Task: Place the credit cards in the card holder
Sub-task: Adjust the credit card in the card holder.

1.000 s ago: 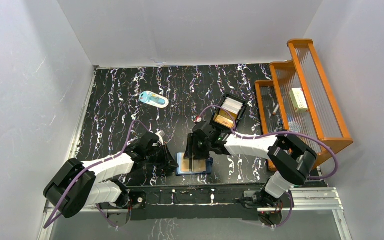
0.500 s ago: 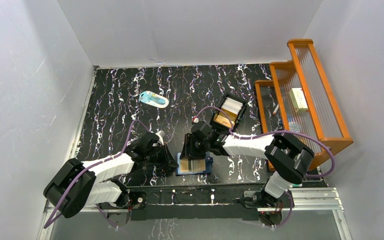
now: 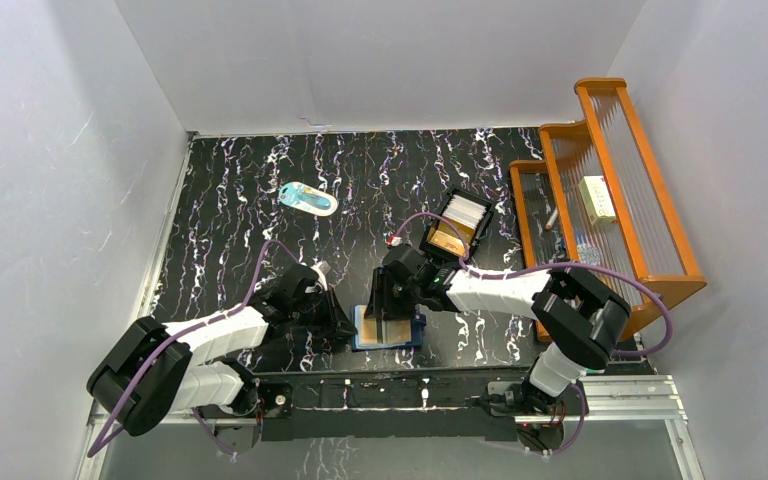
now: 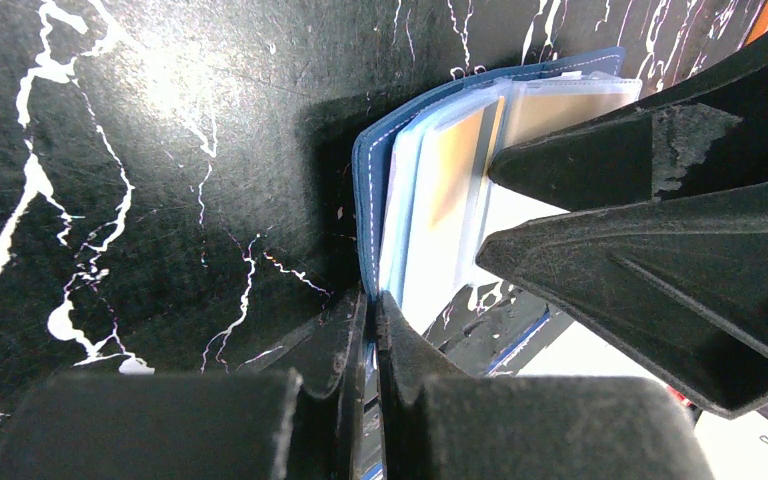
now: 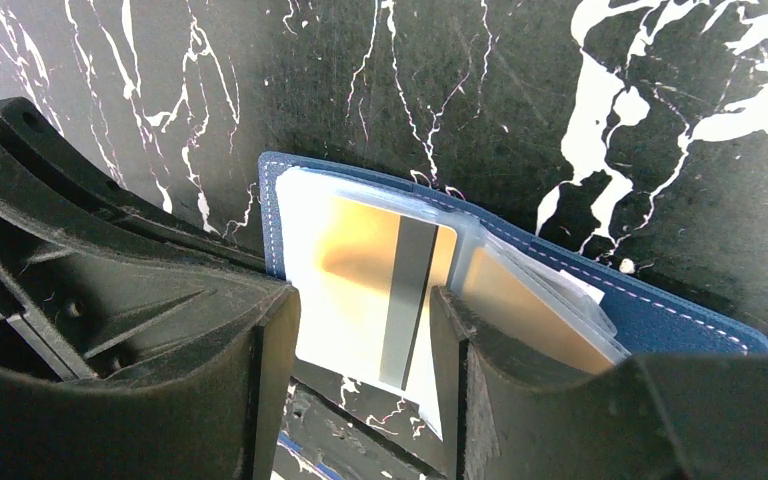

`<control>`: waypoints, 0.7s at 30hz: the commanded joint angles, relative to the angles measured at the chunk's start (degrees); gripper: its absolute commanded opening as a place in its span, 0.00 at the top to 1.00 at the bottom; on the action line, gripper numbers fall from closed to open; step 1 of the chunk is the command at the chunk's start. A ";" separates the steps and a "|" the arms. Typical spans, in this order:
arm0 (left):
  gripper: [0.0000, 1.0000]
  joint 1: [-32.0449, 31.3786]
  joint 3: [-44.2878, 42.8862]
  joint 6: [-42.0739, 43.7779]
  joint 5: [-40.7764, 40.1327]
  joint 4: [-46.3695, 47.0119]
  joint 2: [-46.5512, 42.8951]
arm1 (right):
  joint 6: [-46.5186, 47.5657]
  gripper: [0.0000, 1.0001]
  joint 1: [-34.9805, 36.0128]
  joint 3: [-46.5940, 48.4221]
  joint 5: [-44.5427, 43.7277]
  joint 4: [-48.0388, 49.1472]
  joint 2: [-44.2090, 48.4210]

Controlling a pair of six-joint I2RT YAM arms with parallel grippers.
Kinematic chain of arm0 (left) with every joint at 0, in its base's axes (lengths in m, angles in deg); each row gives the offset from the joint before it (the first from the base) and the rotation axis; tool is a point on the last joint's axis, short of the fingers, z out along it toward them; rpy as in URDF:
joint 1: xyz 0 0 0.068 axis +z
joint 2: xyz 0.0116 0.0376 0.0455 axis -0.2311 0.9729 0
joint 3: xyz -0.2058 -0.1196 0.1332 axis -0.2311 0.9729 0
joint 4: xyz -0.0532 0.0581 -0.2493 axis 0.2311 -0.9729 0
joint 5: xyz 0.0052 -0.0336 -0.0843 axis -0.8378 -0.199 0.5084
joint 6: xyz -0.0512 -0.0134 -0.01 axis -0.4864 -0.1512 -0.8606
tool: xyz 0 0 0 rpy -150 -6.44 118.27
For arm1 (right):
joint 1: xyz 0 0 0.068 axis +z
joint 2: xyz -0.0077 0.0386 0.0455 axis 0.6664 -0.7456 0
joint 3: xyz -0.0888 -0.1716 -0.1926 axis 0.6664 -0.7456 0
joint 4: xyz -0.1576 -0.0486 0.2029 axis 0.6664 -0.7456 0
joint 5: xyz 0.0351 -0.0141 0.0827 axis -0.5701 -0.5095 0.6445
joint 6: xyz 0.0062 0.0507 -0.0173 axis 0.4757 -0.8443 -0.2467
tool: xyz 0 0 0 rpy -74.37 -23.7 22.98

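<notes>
Top camera: finding the card holder (image 3: pixel 413 335) lying open on the black marbled table (image 3: pixel 220 220), with a golden card (image 3: pixel 381 330) showing on its spread pages. Seeing the left gripper (image 3: pixel 348 325) meeting the holder's left edge, and the right gripper (image 3: pixel 392 312) hanging over the holder's far side. Noting, beyond the holder and to its right, a black tray (image 3: pixel 438 222) carrying white cards (image 3: pixel 468 212) and a second golden card (image 3: pixel 447 240). Spotting an oval item (image 3: pixel 308 198) well apart from the holder, beyond it to the left, and an orange rack (image 3: pixel 600 180) far off to the holder's right.

Left wrist camera: watching the left gripper (image 4: pixel 372 300) clenching tight on the holder's navy cover (image 4: pixel 368 190), the blue edge pinched between both fingertips. Making out clear pockets fanning upward from that cover, the golden card (image 4: pixel 457 165) sitting among them, and the right gripper's black fingers (image 4: pixel 640 160) reaching in over the pockets.

Right wrist camera: seeing the right gripper (image 5: pixel 362 300) spreading wide, one finger at each side edge of the golden card (image 5: pixel 355 260), its dark stripe facing up. Finding that card lying partly under a clear pocket of the card holder (image 5: pixel 660 325), its near end lying within the holder's edge. Not managing to tell whether squeezing the card or merely bracketing it.
</notes>
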 commanded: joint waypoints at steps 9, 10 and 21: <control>1.00 -0.06 -0.33 0.24 -0.32 -0.96 -1.13 | -0.44 0.41 1.27 1.16 0.40 0.78 -0.57; 1.00 -0.10 -0.33 0.24 -0.33 -0.96 -1.05 | -0.71 0.42 1.33 1.04 0.97 1.43 -0.41; 1.00 -0.05 -0.10 0.32 -0.54 -1.27 -1.50 | 10.74 0.40 -0.10 3.40 2.27 -0.98 4.46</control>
